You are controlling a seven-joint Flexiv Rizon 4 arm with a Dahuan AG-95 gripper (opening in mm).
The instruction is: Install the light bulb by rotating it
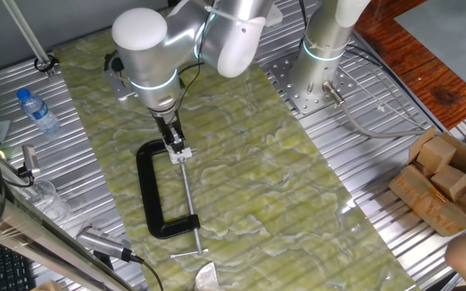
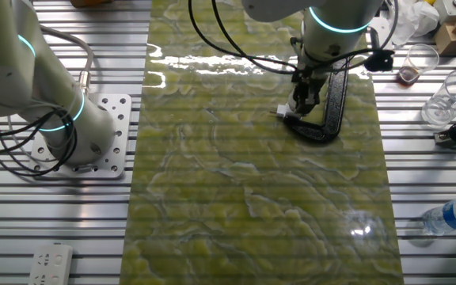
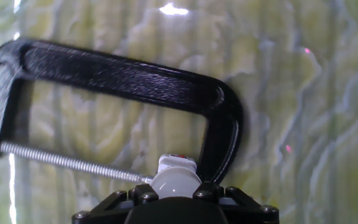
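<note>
The small white light bulb [image 3: 174, 184] sits between my gripper's [image 3: 174, 194] black fingers [image 3: 140, 195] at the bottom of the hand view, and the fingers close on its sides. Just beyond it is the white blocky socket fitting [image 3: 178, 163], held in the black C-clamp [image 3: 129, 74] next to the clamp's screw [image 3: 61, 160]. In one fixed view the gripper [image 1: 173, 139] points down at the socket [image 1: 182, 152] at the top of the clamp [image 1: 146, 190]. In the other fixed view the gripper [image 2: 300, 101] stands over the socket [image 2: 286, 116] beside the clamp [image 2: 336, 99]. The fingers hide most of the bulb in both fixed views.
The clamp lies on a green marbled mat [image 1: 249, 186]. A clear bottle with a blue cap [image 1: 37, 109] stands on the metal table; it also shows in the other fixed view [image 2: 454, 215]. A second arm's base [image 1: 320, 77] stands at the back. Cardboard boxes [image 1: 443, 182] are at the right.
</note>
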